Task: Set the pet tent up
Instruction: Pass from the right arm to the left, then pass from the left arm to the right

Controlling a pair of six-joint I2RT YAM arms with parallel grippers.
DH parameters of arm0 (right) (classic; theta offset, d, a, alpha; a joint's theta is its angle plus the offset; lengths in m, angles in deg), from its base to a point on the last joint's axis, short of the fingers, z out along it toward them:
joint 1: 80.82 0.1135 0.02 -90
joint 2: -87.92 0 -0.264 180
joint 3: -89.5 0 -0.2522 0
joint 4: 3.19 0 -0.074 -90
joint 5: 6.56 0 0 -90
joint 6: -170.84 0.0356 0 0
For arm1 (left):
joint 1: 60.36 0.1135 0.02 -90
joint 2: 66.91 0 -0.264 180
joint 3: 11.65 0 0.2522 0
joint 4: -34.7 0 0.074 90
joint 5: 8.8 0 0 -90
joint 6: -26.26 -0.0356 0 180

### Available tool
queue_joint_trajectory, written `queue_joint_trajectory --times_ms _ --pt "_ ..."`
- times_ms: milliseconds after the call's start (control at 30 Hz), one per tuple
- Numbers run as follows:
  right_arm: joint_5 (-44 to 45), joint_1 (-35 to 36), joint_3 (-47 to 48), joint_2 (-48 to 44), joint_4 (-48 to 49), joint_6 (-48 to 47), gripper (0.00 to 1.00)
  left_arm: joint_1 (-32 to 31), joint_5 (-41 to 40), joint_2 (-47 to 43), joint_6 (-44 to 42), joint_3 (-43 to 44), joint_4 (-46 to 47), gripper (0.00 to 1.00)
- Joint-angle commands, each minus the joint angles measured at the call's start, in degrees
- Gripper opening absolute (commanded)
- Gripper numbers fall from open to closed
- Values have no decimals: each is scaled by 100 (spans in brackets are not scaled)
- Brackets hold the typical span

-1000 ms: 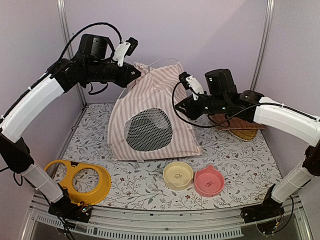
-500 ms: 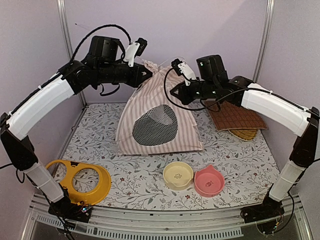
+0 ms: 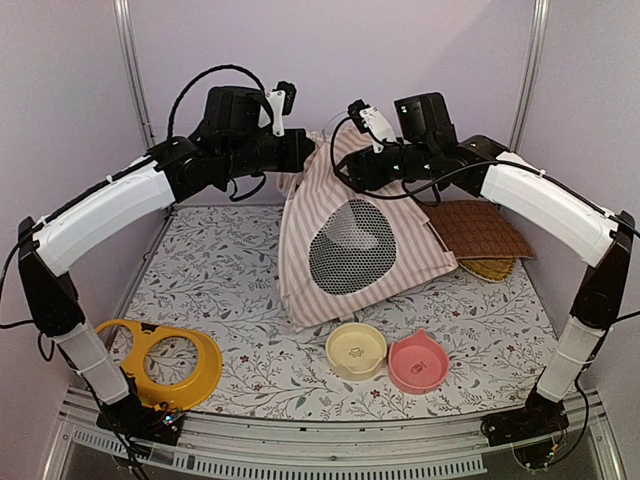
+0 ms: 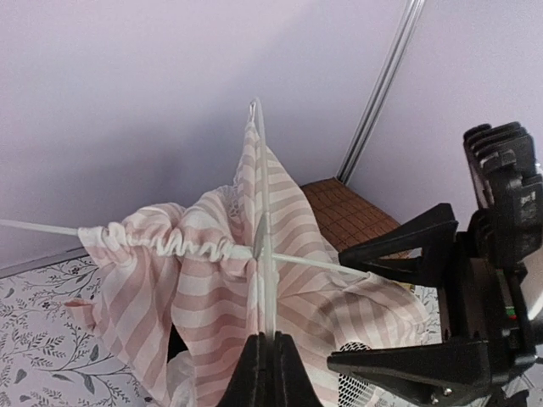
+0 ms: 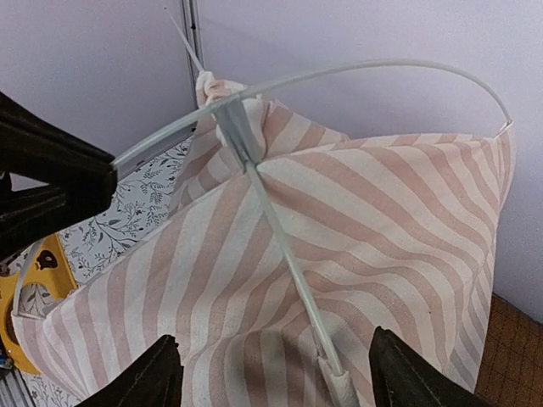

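Note:
The pet tent (image 3: pixel 355 255), pink-and-white striped with a round dark grey mesh window, stands tilted toward the right in the middle of the table. My left gripper (image 3: pixel 305 150) is at its peak, shut on a thin clear pole (image 4: pixel 262 195) where the poles cross. The left wrist view shows the bunched striped fabric (image 4: pixel 204 280) hanging below that pole. My right gripper (image 3: pixel 350 170) hovers open just right of the peak. Its fingers (image 5: pixel 157 377) straddle another clear pole (image 5: pixel 288 254) and the striped cloth (image 5: pixel 382 212) without touching either.
A brown quilted mat (image 3: pixel 478 228) lies on a woven mat (image 3: pixel 490 268) at the back right. A cream bowl (image 3: pixel 355 350) and a pink bowl (image 3: pixel 417 362) sit in front of the tent. A yellow two-hole bowl stand (image 3: pixel 160 360) is at the near left.
The left arm has swung to the right and the tent has shifted and tipped right with it. The right gripper has opened and let go of the tent.

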Motion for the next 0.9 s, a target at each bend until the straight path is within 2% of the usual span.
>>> queue_joint_trajectory --times_ms 0,133,267,367,567,867 --pt "405 -32 75 -574 -312 319 82 -208 -514 58 260 8 843 0" --pt "410 -11 34 -976 -397 687 89 -406 -888 102 205 20 898 0" --pt "595 199 -30 -1270 -536 1109 91 -485 -1071 71 313 -53 1030 0" --pt "755 606 -320 -1450 -393 1457 91 -564 -1233 126 360 -18 1101 0" --pt "1249 1357 -940 -1377 104 2130 91 -705 -1576 196 766 -14 1322 0" --pt "1696 1731 -1505 -1068 760 2510 90 -870 -2045 428 1245 362 1240 0"
